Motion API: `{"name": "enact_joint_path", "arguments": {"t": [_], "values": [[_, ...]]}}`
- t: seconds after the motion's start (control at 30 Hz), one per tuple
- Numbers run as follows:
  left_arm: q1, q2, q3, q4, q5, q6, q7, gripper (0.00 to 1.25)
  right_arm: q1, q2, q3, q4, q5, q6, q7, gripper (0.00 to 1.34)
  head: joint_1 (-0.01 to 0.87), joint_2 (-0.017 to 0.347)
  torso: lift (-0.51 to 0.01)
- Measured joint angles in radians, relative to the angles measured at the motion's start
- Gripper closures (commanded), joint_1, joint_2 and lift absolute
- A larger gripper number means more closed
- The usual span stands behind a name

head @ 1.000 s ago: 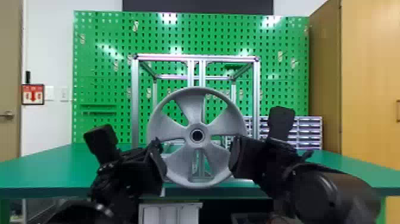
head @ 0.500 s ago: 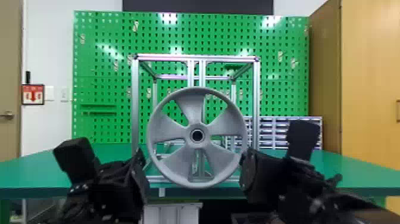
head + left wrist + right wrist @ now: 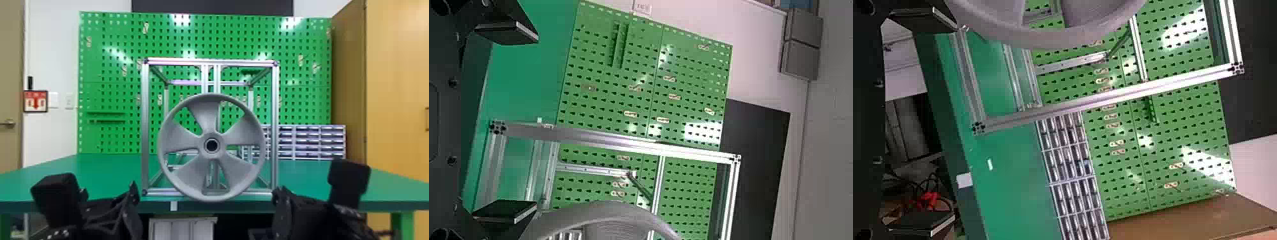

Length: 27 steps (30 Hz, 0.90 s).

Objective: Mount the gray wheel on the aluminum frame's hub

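The gray wheel (image 3: 208, 183) stands upright at the front middle of the aluminum frame (image 3: 145, 127), its centre hole facing the head camera; it hides the hub. In the head view my left gripper (image 3: 105, 204) is apart from the wheel at lower left, my right gripper (image 3: 306, 204) apart from it at lower right. In the left wrist view the left gripper (image 3: 506, 122) has its fingers wide apart, nothing between them, with the wheel rim (image 3: 614, 212) beyond. The right gripper (image 3: 928, 125) is likewise open and empty in the right wrist view, near the wheel (image 3: 1038, 40).
The frame stands on the green table (image 3: 105, 169), near its front edge. Behind are a green pegboard (image 3: 111, 95) and a rack of small drawers (image 3: 309, 143) at right. A white cabinet (image 3: 182, 228) sits below the table edge.
Both grippers have drawn away from the wheel's lower sides, the left one to the left and the right one to the right, both lower. The wheel has stayed in place at the frame.
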Motion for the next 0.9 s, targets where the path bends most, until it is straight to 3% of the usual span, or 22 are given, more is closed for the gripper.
{"name": "enact_joint_path", "arguments": {"t": [0.27, 0.57, 0.9], "values": [[0.072, 0.016, 0.025, -0.03, -0.052, 0.004, -0.032, 0.12, 0.112, -0.015, -0.061, -0.038, -0.006, -0.012, 0.065, 0.01, -0.005, 0.006, -0.499], [0.161, 0.019, 0.089, -0.032, -0.113, 0.007, -0.122, 0.12, 0.242, -0.063, -0.092, -0.074, 0.05, -0.082, 0.17, 0.01, -0.005, 0.006, -0.499], [0.257, -0.002, 0.173, -0.029, -0.177, 0.007, -0.206, 0.12, 0.342, -0.048, -0.084, -0.059, 0.191, -0.148, 0.231, 0.01, -0.005, 0.006, -0.499]]}}
